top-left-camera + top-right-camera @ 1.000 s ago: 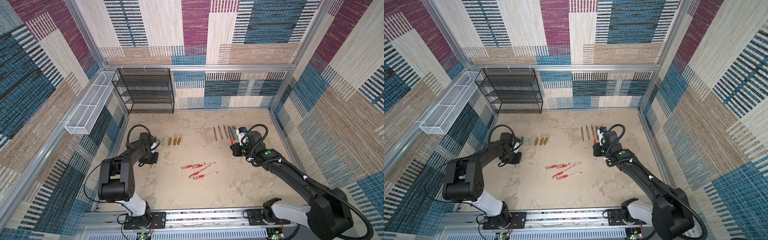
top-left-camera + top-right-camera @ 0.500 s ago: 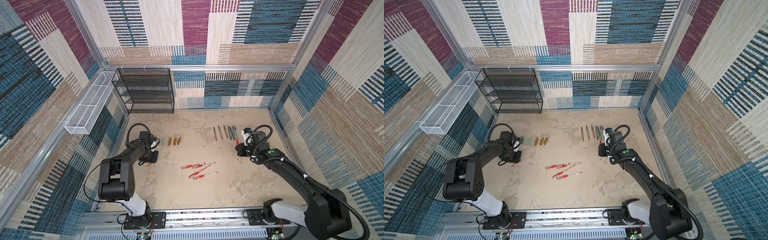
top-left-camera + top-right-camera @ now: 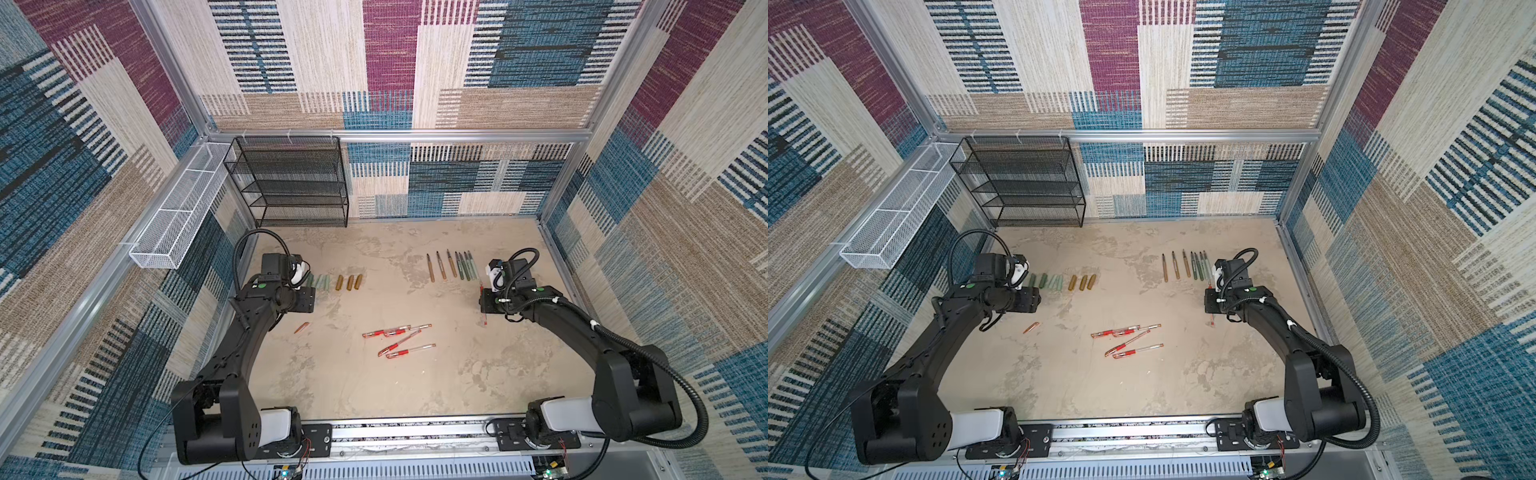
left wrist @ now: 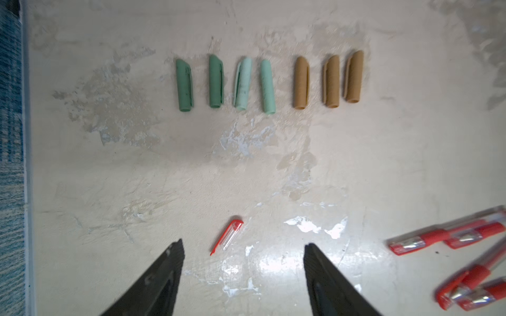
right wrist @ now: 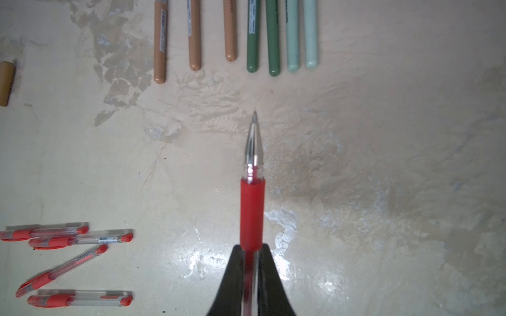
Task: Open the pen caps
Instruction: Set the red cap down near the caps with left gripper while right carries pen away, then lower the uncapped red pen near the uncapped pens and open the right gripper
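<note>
While both arms reach over the far half of the worktop (image 3: 374, 382), the left tool (image 4: 243, 243) is spread wide, its black fingers (image 4: 161, 279) well apart. One loose red cap (image 4: 227, 236) (image 3: 301, 328) (image 3: 1031, 328), clear-walled with a red clip, lies flat on the worktop between the fingertips and touches neither; in both top views it sits alone just in front of that arm's wrist. Farther back, four green caps (image 4: 216, 82), two dark and two pale, lie side by side in a row, and three gold caps (image 4: 331, 82) continue the same row; all are off their pens and parallel. The right tool (image 5: 252, 247) is pressed together on a red pen (image 5: 252, 213), pinching its clear barrel just behind the red grip sleeve. This pen's metal tip is bare and points toward the ends of the pen bodies (image 5: 159, 41): three gold and four green, laid in a row (image 3: 440, 266) near the right arm, their tips toward the back wall. Four capped red pens (image 3: 386, 333) lie in a loose cluster near the middle of the worktop, between the two arms; two of them overlap end to end.
</note>
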